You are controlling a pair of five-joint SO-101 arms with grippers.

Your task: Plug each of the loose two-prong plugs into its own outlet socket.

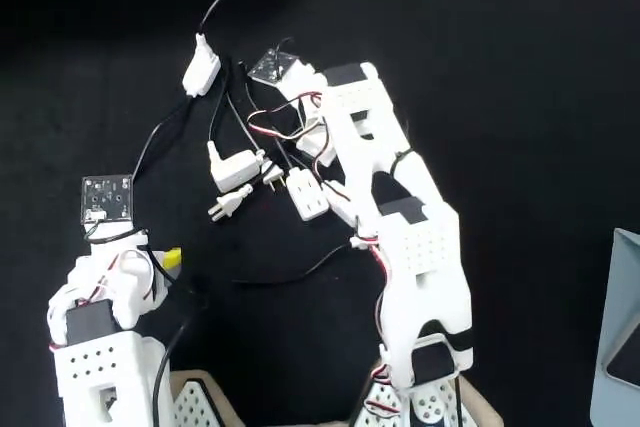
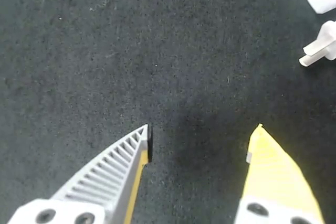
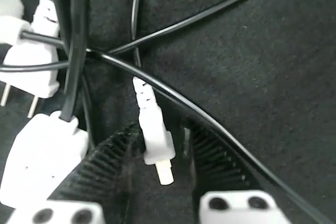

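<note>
My left arm [image 1: 100, 317] sits at the near left corner of the table [image 1: 520, 97], with the left gripper [image 2: 202, 135] over bare cloth. Beyond it and to its right lies a two-prong plug [image 1: 228, 207], with a power adapter [image 1: 235, 167] just behind that. My right arm [image 1: 400, 237] stretches from the near edge into the middle. An outlet block [image 1: 308, 194] lies just left of it. The right gripper [image 3: 157, 129] straddles a small plug [image 3: 155, 140] on the cloth, close to where the cables [image 3: 173, 24] cross.

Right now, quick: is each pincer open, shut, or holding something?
Left pincer: open, empty.
Right pincer: open around a white plug, not clamped yet.
</note>
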